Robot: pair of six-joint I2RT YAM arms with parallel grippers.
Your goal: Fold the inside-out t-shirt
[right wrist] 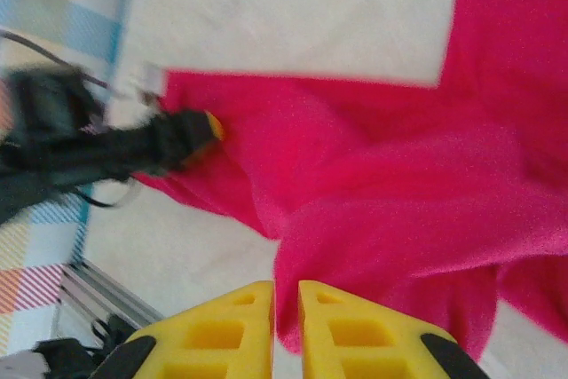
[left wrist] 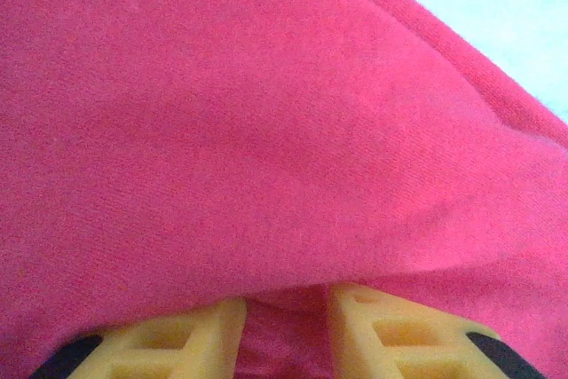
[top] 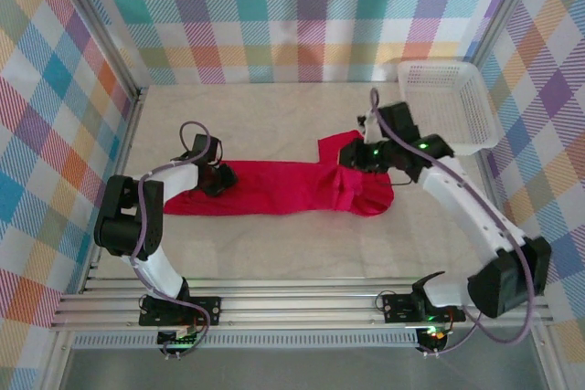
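Observation:
The bright red t-shirt point(top: 283, 187) lies stretched in a long band across the middle of the table, bunched and folded over at its right end. My left gripper point(top: 218, 177) sits at the shirt's left end. In the left wrist view, red cloth point(left wrist: 266, 130) drapes over the yellow fingertips and fills the gap of that gripper point(left wrist: 286, 308), which is shut on it. My right gripper point(top: 352, 160) is over the bunched right part. Its yellow fingers point(right wrist: 240, 326) stand almost together at the gripper point(right wrist: 286, 295), holding nothing above the shirt point(right wrist: 399, 184). No neck tag shows.
A white mesh basket point(top: 448, 102) stands at the back right corner, just behind the right arm. The table surface point(top: 274, 116) is a pale cloth, walled by checkered panels. The left arm's dark wrist point(right wrist: 133, 144) appears in the right wrist view.

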